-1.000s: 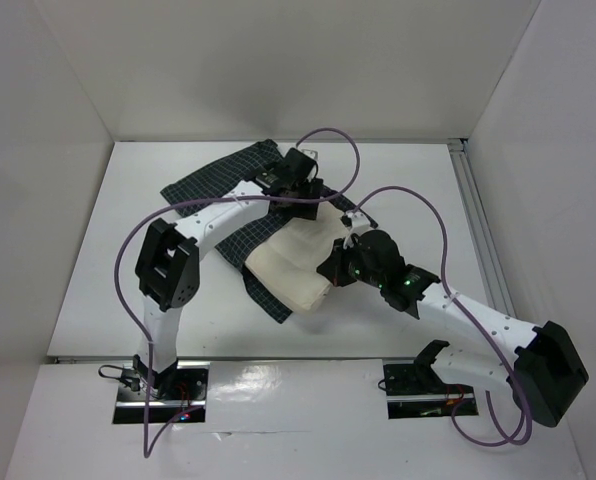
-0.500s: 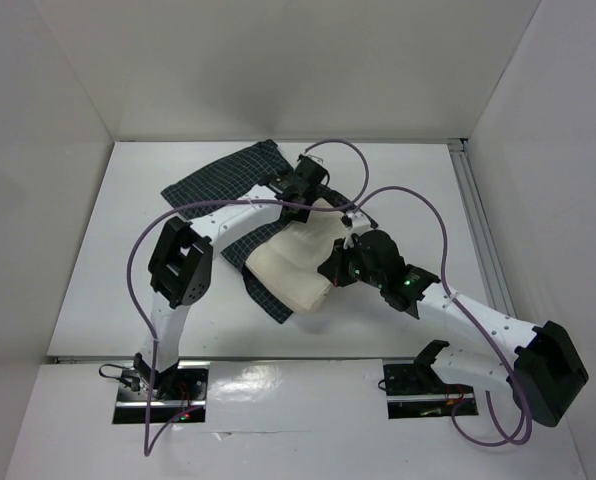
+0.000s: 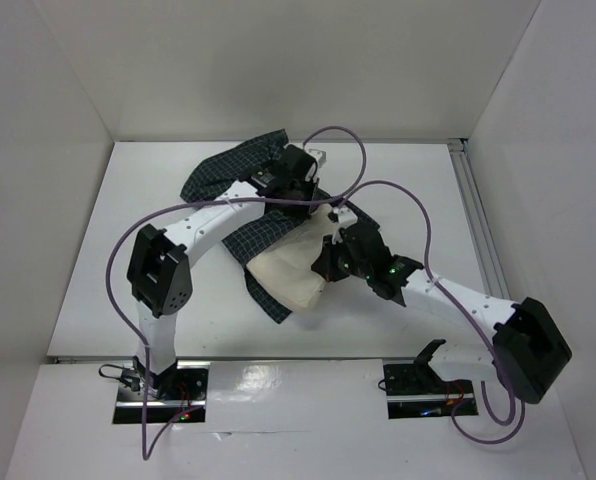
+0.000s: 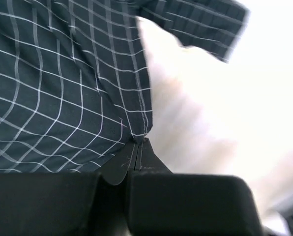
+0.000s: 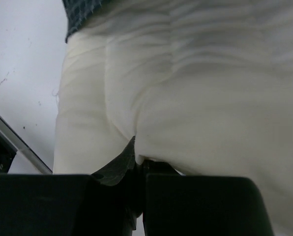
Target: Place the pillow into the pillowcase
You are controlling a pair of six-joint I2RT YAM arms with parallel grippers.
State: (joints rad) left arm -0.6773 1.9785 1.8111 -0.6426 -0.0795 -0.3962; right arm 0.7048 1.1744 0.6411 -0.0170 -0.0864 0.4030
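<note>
The cream pillow lies mid-table, its far end tucked into the dark checked pillowcase, which spreads toward the back left and wraps under the pillow's left edge. My left gripper is shut on the pillowcase's edge near the pillow's far end; in the left wrist view its jaws pinch a fold of checked cloth at the left gripper's tips, with pillow beside. My right gripper is shut on the pillow's right side; the right wrist view shows cream fabric bunched at the right gripper's tips.
White walls close in the table at the back and both sides. A metal rail runs along the right edge. Purple cables loop above both arms. The arm bases stand at the near edge.
My left gripper has closed on the pillowcase's edge and pulled it, bunching the cloth toward the back. The right arm has shifted slightly left with the pillow.
</note>
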